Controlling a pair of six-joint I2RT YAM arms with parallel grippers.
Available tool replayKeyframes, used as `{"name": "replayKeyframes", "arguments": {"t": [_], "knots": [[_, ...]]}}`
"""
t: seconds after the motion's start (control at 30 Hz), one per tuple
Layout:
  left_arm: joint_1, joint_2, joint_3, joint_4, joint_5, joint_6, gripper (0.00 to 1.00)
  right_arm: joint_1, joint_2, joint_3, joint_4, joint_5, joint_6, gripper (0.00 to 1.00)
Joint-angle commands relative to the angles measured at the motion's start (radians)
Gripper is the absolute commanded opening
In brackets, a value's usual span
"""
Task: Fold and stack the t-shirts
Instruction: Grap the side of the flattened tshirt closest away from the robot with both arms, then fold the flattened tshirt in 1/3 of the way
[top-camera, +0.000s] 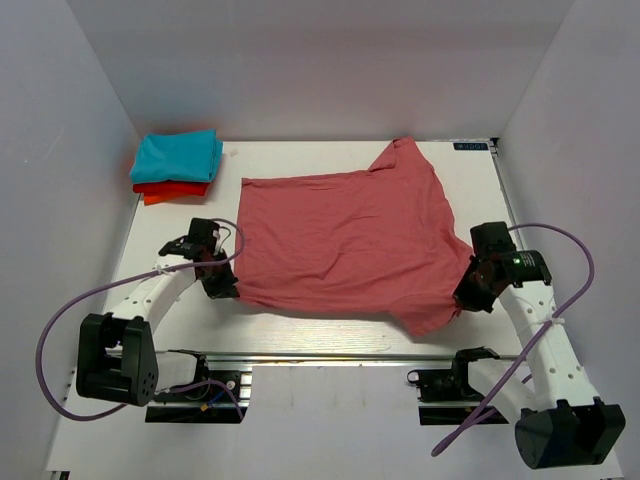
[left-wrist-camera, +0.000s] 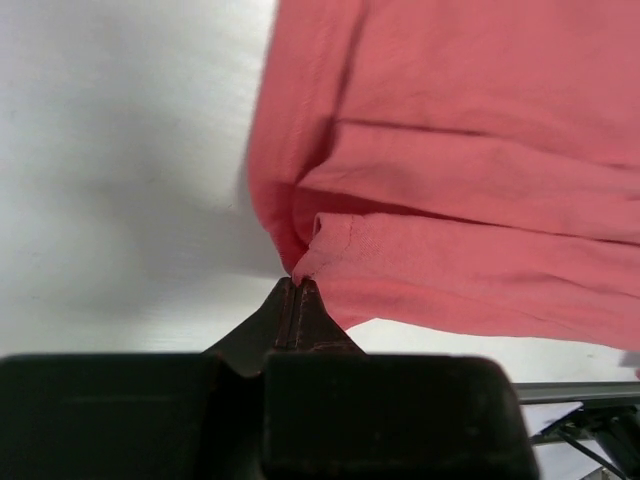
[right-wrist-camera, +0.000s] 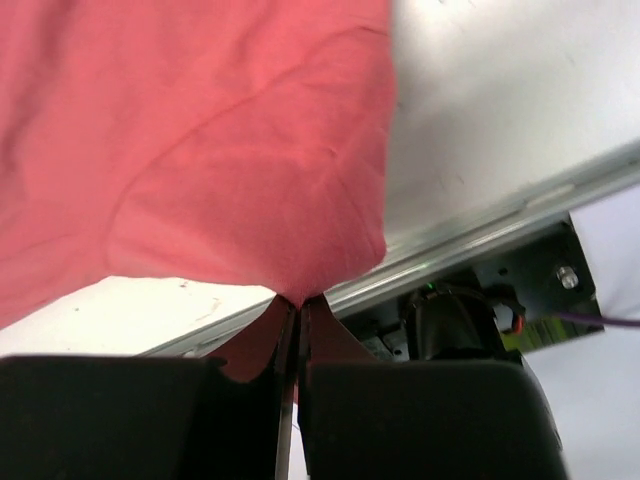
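A large salmon-pink t-shirt (top-camera: 345, 240) lies spread over the middle of the white table (top-camera: 300, 335). My left gripper (top-camera: 222, 285) is shut on its near left corner, and the cloth (left-wrist-camera: 450, 200) bunches right at the pinched fingertips (left-wrist-camera: 297, 283). My right gripper (top-camera: 465, 297) is shut on the shirt's near right edge; the fabric (right-wrist-camera: 200, 150) hangs from its closed tips (right-wrist-camera: 299, 299). A turquoise t-shirt (top-camera: 178, 156), folded small, rests on a folded orange-red t-shirt (top-camera: 170, 190) at the far left corner.
White walls close in the table on the left, back and right. A metal rail (top-camera: 330, 357) runs along the near edge, with the arm bases (top-camera: 115, 365) on its near side. Purple cables (top-camera: 560, 240) loop off both arms.
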Motion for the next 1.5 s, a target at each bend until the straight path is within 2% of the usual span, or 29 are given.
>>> {"name": "replayKeyframes", "arguments": {"t": [0.0, 0.13, 0.47, 0.67, 0.8, 1.03, 1.1, 1.13, 1.17, 1.2, 1.23, 1.27, 1.3, 1.33, 1.47], "knots": [[0.005, -0.024, 0.083, 0.043, 0.028, 0.017, 0.0, -0.005, 0.037, 0.067, 0.099, -0.038, -0.059, 0.0], [0.005, 0.019, 0.168, 0.052, 0.005, 0.017, 0.0, -0.004, 0.113, 0.16, 0.166, -0.004, -0.09, 0.0], [0.014, 0.277, 0.381, 0.043, -0.098, -0.035, 0.0, -0.024, 0.327, 0.318, 0.295, 0.039, -0.102, 0.0], [0.014, 0.405, 0.516, 0.043, -0.173, -0.044, 0.0, -0.039, 0.48, 0.408, 0.36, 0.016, -0.111, 0.0], [0.014, 0.49, 0.614, 0.034, -0.173, -0.033, 0.0, -0.041, 0.552, 0.424, 0.491, -0.019, -0.139, 0.0], [0.023, 0.646, 0.717, 0.014, -0.196, -0.053, 0.0, -0.048, 0.839, 0.645, 0.489, -0.046, -0.217, 0.0], [0.023, 0.669, 0.749, 0.005, -0.217, -0.053, 0.13, -0.05, 0.963, 0.717, 0.482, -0.061, -0.267, 0.02], [0.023, 0.694, 0.763, -0.008, -0.252, -0.069, 0.43, -0.048, 0.995, 0.748, 0.476, -0.073, -0.272, 0.06], [0.023, 0.705, 0.777, -0.026, -0.268, -0.078, 0.62, -0.05, 1.078, 0.835, 0.473, -0.088, -0.28, 0.14], [0.032, 0.705, 0.804, -0.026, -0.28, -0.078, 0.82, -0.054, 1.098, 0.861, 0.488, -0.102, -0.31, 0.37], [0.032, 0.718, 0.817, -0.035, -0.289, -0.087, 0.97, -0.053, 1.117, 0.884, 0.487, -0.105, -0.314, 0.47], [0.032, 0.731, 0.855, -0.06, -0.289, -0.078, 1.0, -0.056, 1.165, 0.968, 0.469, -0.119, -0.326, 0.58], [0.032, 0.731, 0.878, -0.08, -0.299, -0.078, 1.0, -0.053, 1.17, 0.989, 0.455, -0.122, -0.337, 0.58], [0.032, 0.731, 0.892, -0.091, -0.308, -0.078, 1.0, -0.054, 1.16, 1.003, 0.455, -0.122, -0.341, 0.63], [0.032, 0.648, 0.871, -0.086, -0.319, -0.069, 1.0, -0.048, 1.033, 0.88, 0.534, -0.148, -0.366, 0.74]]}}
